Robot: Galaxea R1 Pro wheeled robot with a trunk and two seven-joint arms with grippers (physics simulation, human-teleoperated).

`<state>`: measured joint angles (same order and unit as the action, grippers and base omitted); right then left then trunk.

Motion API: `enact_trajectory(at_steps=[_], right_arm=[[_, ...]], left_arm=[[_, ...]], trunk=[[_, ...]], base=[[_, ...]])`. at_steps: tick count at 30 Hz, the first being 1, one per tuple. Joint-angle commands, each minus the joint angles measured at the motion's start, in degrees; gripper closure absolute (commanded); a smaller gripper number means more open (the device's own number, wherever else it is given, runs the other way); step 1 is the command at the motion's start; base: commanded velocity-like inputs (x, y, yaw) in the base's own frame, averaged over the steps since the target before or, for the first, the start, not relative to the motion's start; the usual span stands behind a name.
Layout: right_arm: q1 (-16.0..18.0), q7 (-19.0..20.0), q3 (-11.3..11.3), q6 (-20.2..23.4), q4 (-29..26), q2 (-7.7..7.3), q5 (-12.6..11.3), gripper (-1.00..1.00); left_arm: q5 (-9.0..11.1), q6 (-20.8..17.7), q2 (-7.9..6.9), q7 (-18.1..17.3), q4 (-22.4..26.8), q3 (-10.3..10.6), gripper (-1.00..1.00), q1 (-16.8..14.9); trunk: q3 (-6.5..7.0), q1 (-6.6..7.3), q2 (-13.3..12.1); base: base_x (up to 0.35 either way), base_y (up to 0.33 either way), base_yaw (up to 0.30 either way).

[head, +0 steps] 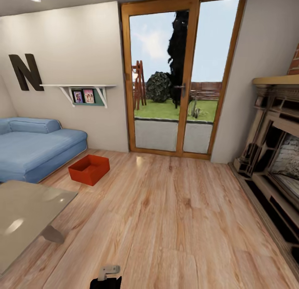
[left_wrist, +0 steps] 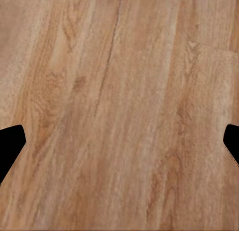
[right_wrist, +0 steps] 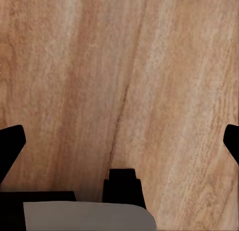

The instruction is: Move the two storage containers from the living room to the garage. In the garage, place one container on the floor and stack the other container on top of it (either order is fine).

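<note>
One orange-red storage container (head: 89,169) sits open-topped on the light wood-plank floor of the living room, close to the corner of the blue sofa (head: 35,145), in the head view's left middle. My left gripper (left_wrist: 119,144) stands open over bare planks, its dark fingertips (left_wrist: 10,144) at the picture's two sides with nothing between them. My right gripper (right_wrist: 119,144) is open too above bare wood, its fingertips (right_wrist: 11,144) wide apart and empty. Both grippers are far from the container.
A grey low table (head: 25,216) stands at the near left. A glass door with a wooden frame (head: 180,75) is straight ahead, a brick fireplace (head: 276,160) at the right. Wood floor (head: 174,222) stretches between them.
</note>
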<state>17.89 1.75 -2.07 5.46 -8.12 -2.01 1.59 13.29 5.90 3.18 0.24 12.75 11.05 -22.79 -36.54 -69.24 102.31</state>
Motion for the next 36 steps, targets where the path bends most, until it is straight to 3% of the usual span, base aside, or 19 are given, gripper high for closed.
enact_trajectory(at_steps=[1, 24, 36], right_arm=[[0.0, 0.18, -0.22, 0.34, -0.14, -0.01, 0.17, -1.0], [-0.46, 0.19, -0.14, 0.09, -0.22, -0.7, 0.18, -1.0], [-0.49, 0.18, -0.14, 0.08, -0.23, -0.71, 0.17, -1.0]], left_arm=[[0.6, 0.25, -0.02, 0.04, -0.09, 0.46, -1.0, -0.08], [0.6, 0.25, -0.02, 0.11, -0.09, 0.46, -1.0, -0.06], [0.6, 0.25, -0.02, 0.11, -0.09, 0.46, -1.0, -0.06]], trunk=[[-0.06, -0.03, 0.02], [-0.06, -0.03, 0.02], [-0.06, -0.03, 0.02]], base=[[0.344, -0.132, 0.17], [0.344, -0.157, 0.022], [0.344, -0.137, 0.21]])
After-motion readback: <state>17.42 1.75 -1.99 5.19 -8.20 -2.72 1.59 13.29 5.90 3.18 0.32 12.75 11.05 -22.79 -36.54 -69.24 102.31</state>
